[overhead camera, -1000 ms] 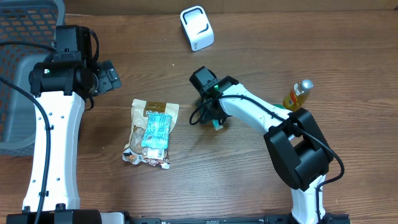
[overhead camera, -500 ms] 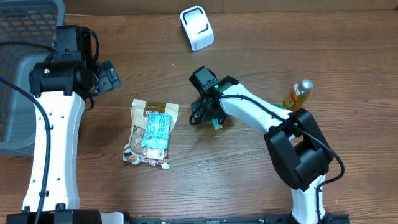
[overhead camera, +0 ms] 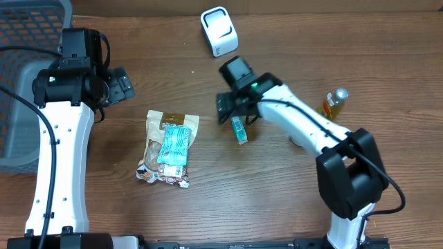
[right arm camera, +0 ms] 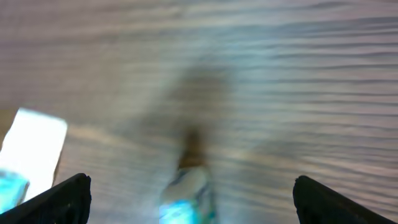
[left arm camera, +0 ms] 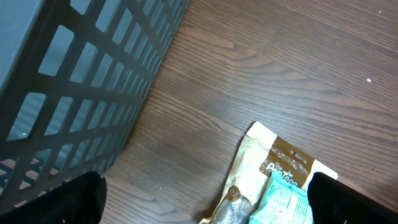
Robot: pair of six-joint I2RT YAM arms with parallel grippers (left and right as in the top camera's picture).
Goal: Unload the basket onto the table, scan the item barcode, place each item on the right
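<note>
From above, our right gripper [overhead camera: 239,113] is wide open with nothing in it. The little teal pack [overhead camera: 239,130] lies on the table [overhead camera: 277,200] right next to its fingers. The white scanner [overhead camera: 219,31] sits apart, near the far edge. We think a grab could go wrong here. The pack looks small and thin, so the fingers may slip off it or push it away. Its barcode might also face down, and then the scanner would read nothing. Our left gripper [overhead camera: 119,86] is open and empty too, beside the basket [overhead camera: 28,41].

The left wrist view shows only the basket wall and a corner of the snack bag [left arm camera: 280,180].

The right wrist view is all blurry. The teal pack shows low in the middle, between wide-apart fingers. We cannot see a barcode.
</note>
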